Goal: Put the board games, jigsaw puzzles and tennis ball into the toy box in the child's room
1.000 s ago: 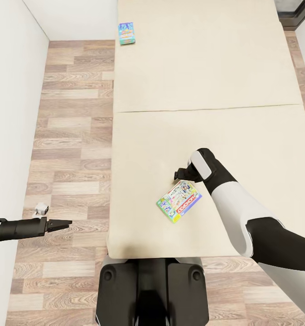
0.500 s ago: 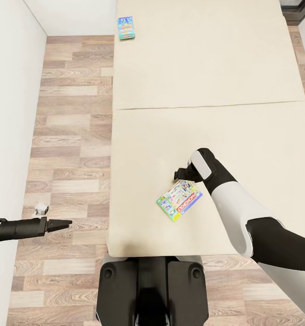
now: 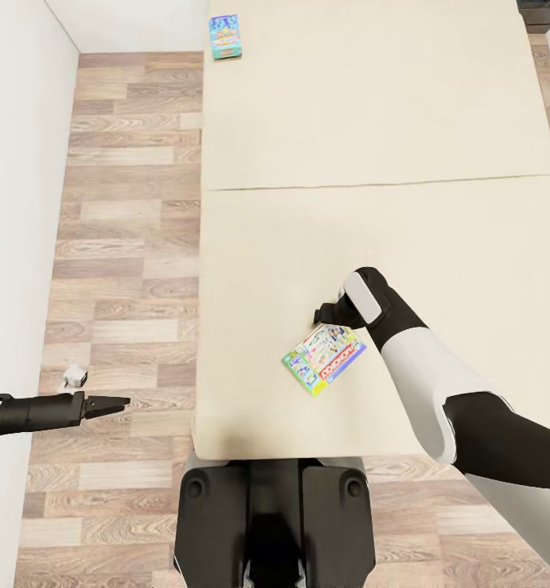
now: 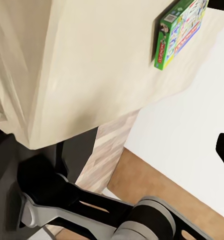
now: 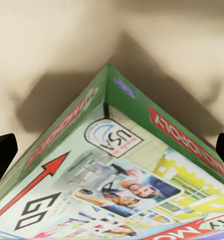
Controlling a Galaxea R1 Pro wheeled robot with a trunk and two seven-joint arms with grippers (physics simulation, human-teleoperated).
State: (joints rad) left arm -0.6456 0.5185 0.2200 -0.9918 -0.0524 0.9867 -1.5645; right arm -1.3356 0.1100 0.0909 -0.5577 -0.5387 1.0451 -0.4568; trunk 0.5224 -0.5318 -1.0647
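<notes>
Board game (image 3: 324, 359) not nudged left.

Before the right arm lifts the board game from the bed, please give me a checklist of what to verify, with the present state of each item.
1. Near board game lies on the bed, within reach of the right arm: ok.
2. Right pincer is at the box's far corner; the right wrist view shows the box between the two dark fingertips: ok.
3. Right pincer firmly closed on the box: cannot tell.
4. Left pincer is out over the floor beside the bed, away from the box: ok.
5. Second board game lies at the bed's far edge, out of the lifting path: ok.
6. Toy box located for the drop: cannot tell.
</notes>
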